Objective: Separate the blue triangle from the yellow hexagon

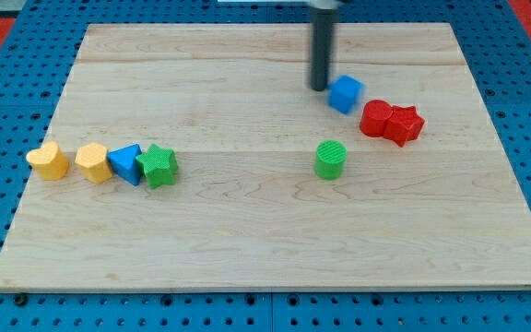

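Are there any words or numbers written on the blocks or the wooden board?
None: no words, numbers or signs can be read anywhere.
The wooden board shows only bare wood grain.
The blocks, like the blue triangle and yellow hexagon, are plain.

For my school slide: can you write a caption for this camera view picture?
My tip moves beside a blue cube, far from the blue triangle wedged between the yellow hexagon and green star.

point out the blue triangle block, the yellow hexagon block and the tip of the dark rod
blue triangle block (126,164), camera view, middle of its top face
yellow hexagon block (91,160), camera view, centre of its top face
my tip (319,88), camera view, the dark rod's very lower end
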Available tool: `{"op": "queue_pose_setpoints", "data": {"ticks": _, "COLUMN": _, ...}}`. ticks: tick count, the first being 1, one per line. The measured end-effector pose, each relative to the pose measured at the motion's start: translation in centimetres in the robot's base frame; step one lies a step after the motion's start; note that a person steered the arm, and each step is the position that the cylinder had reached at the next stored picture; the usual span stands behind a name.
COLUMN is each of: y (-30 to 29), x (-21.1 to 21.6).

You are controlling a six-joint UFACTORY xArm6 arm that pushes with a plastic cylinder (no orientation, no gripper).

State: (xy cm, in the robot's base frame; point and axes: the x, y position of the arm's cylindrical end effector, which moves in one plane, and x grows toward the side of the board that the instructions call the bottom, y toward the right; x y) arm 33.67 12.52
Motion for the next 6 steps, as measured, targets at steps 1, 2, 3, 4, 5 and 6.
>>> {"op": "queue_pose_setpoints", "data": {"ticks": 1, "y": 3.8, "x": -0.2}}
{"op": "queue_pose_setpoints", "data": {"ticks": 2, "y": -2.6, "x": -8.9}}
{"op": "queue_pose_setpoints", "data": {"ticks": 3, "y": -13.6, "x": -10.0}}
{"op": "queue_pose_setpoints", "data": {"ticks": 4, "y": -20.0, "x": -4.7}}
{"op": "queue_pose_setpoints", "data": {"ticks": 5, "y": -26.4, "x": 1.2}}
{"op": "queue_pose_setpoints", "data": {"ticks": 6, "y": -31.3, "x": 5.9}}
